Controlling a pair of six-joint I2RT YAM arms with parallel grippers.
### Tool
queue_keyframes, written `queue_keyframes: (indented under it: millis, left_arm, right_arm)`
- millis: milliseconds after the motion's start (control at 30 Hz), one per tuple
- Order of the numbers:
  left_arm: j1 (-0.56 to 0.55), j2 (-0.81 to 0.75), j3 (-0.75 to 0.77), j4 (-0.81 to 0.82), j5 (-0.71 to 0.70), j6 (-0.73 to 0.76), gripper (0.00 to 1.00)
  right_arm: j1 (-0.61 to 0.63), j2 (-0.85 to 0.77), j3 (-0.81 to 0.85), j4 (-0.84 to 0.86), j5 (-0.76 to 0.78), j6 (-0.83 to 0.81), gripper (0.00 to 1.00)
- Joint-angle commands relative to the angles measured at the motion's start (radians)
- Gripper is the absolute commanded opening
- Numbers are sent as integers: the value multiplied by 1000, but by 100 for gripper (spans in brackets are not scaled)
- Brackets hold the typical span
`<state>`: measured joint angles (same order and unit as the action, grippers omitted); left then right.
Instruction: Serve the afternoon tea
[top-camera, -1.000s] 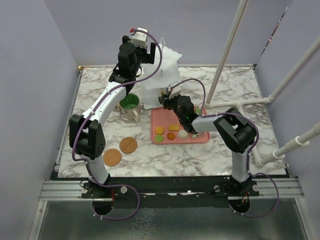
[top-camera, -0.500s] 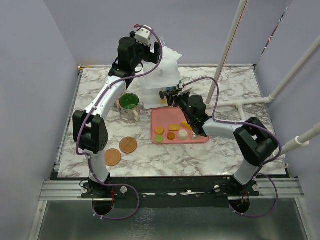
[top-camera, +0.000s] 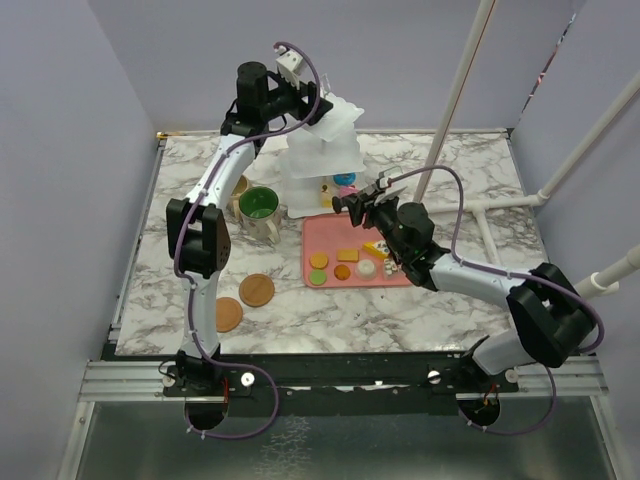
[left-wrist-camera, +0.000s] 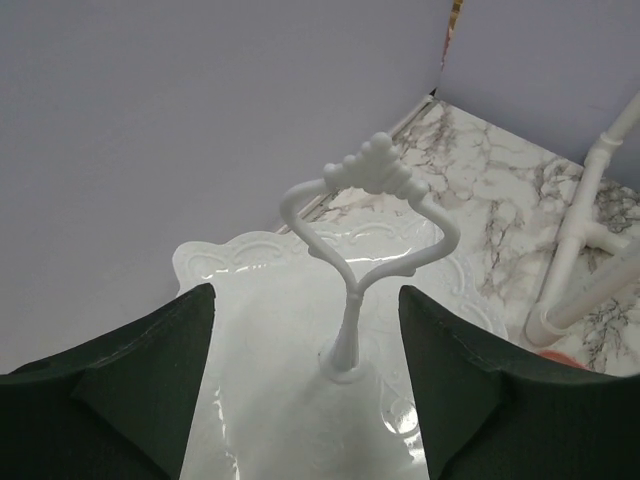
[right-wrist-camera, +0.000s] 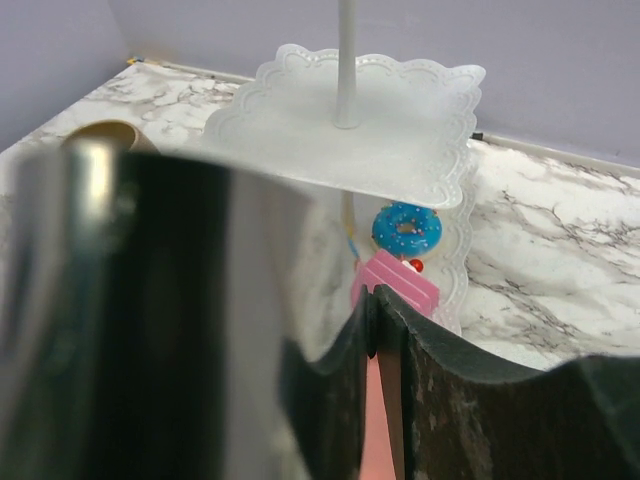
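You're hanging the left gripper (left-wrist-camera: 305, 300) with jaws spread wide, gripping nothing, either side of the loop handle (left-wrist-camera: 372, 178) on the white stand (top-camera: 322, 160), upper centre of the overhead frame. Closing off-centre is risking tipping it, spilling the blue donut (right-wrist-camera: 406, 229) off a lower tier. Can't tell what the right gripper (top-camera: 352, 203) is doing, clenched or loose.

Premises: a robotics test cell. Plain lilac panels (top-camera: 60, 150) enclose a marble-patterned table (top-camera: 330, 310). A left arm (top-camera: 215, 185) and right arm (top-camera: 470, 278) stand bolted to an aluminium rail (top-camera: 130, 380), beside white pipe framing (top-camera: 590, 133)
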<state>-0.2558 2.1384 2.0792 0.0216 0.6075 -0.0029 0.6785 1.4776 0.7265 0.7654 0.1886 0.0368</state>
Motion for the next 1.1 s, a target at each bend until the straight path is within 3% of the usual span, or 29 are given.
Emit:
queue_keyframes:
  millis: [0,233,467,667,1067]
  left_arm:
    - [6,97,135,-12,173,-64,70]
    - [-6,184,220,26,211,-91,28]
    - [-37,104,86,111,69,-23,12]
    - [-76,-6,-59,200,-176,38,0]
    - [-139,-114,-178,281,-591,-34,0]
  right_arm:
    - [-5,-67,-28,-77,63,27,56]
    - [-5,-138,-61,-173,214,43,56]
    - [-5,-173,-69,-276,391,58,55]
    - [-5,-197,-82,-326,477,64,54]
    - [-20,-136,-89,-236,515,18,54]
